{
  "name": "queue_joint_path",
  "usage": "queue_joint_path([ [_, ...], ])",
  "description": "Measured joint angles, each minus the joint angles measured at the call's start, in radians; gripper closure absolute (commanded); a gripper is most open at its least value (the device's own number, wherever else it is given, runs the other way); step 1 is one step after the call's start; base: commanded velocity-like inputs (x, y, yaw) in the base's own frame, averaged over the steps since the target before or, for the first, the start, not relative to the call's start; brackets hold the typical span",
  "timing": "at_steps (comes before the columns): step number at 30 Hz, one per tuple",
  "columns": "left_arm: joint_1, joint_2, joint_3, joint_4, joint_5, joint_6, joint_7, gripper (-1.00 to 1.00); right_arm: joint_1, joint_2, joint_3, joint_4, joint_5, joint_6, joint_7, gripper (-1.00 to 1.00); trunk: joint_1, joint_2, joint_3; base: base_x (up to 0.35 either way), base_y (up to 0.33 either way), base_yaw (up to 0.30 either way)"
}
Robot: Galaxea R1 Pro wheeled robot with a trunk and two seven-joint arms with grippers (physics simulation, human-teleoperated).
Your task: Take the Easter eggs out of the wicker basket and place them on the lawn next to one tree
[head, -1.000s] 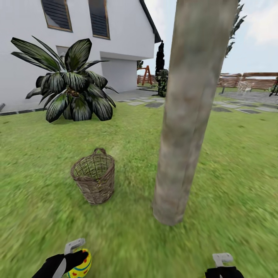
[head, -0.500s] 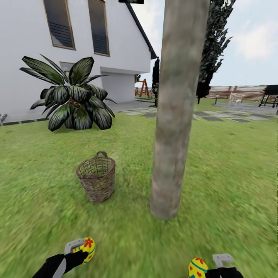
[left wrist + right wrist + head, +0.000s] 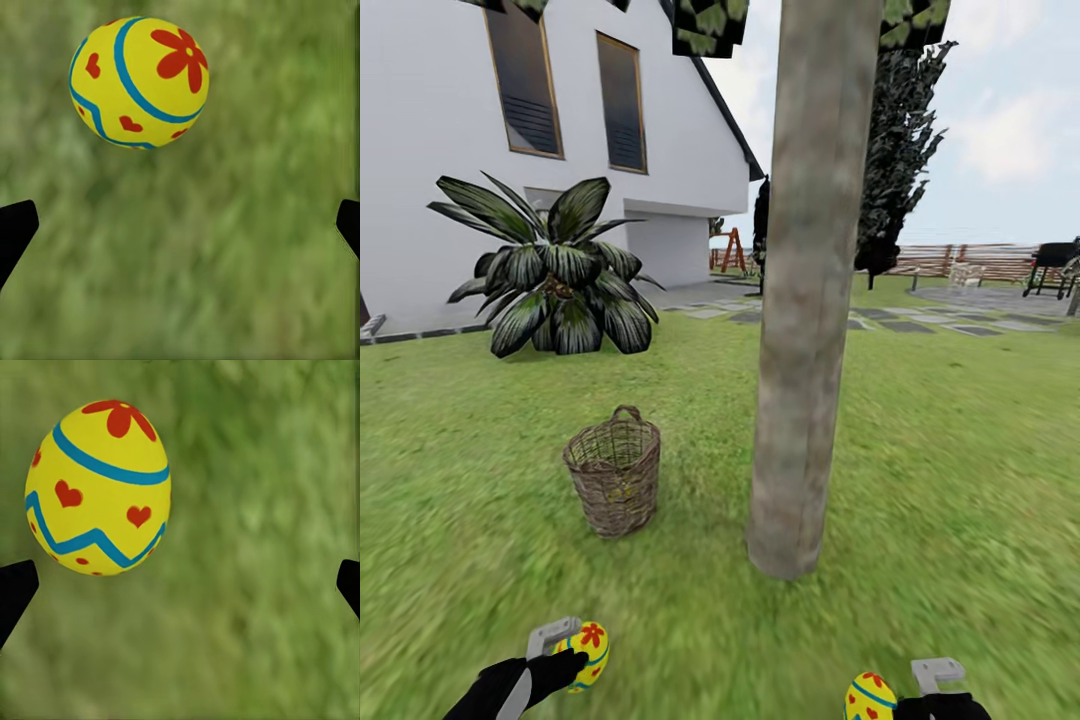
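Lawn (image 3: 960,480) of mottled green grass covers the ground from the near edge back to the white house (image 3: 440,150) at far left and to the grey paving slabs (image 3: 905,325) at far centre and right. A brown slatted fence (image 3: 970,260) closes the far right side, with a dark columnar conifer (image 3: 895,160) standing before it. The tree (image 3: 805,300), a thick straight grey-brown trunk, rises from the grass at centre and leaves the head view at the top, where a few green leaves show. A low spiky-leaved palm plant (image 3: 555,270) sits at far left, close to the house wall. The wicker basket (image 3: 615,480) stands upright on the grass just left of the trunk foot, apart from it and at about the same depth; its contents cannot be made out from this angle. The left gripper (image 3: 180,225) is at the near left edge of the head view, and its wrist view shows its black fingertips (image 3: 15,225) spread wide with a yellow egg showing against the grass beyond them. The right gripper (image 3: 180,585) is at the near right edge, its fingertips (image 3: 15,585) likewise spread wide and touching nothing. One yellow egg (image 3: 588,645), marked with a red flower, red hearts and blue bands, lies just right of the left gripper, nearer than the basket. A second egg (image 3: 870,697) of the same pattern lies just left of the right gripper, nearer than the trunk. Neither egg is gripped; whether they rest on the grass or are just above it cannot be told.
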Motion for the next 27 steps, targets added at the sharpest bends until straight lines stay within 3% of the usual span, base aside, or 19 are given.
queue_joint_path([
  [3,0.000,0.000,0.000,0.000,0.000,0.000,-0.001,-1.00,0.000,0.000,0.000,0.000,0.000,0.000,0.000,-1.00,-0.001,0.001,0.012,0.000,0.000,0.000],
  [11,0.000,-0.001,0.000,0.000,0.000,0.000,-0.001,-1.00,0.000,0.000,0.000,0.000,0.000,0.000,0.000,-1.00,-0.001,0.001,0.012,0.000,0.024,0.000],
  [27,0.000,-0.015,-0.001,0.006,-0.003,0.001,-0.002,-1.00,0.000,0.000,-0.003,0.000,0.000,0.001,0.000,-1.00,-0.001,0.001,0.012,-0.006,0.318,0.000],
])
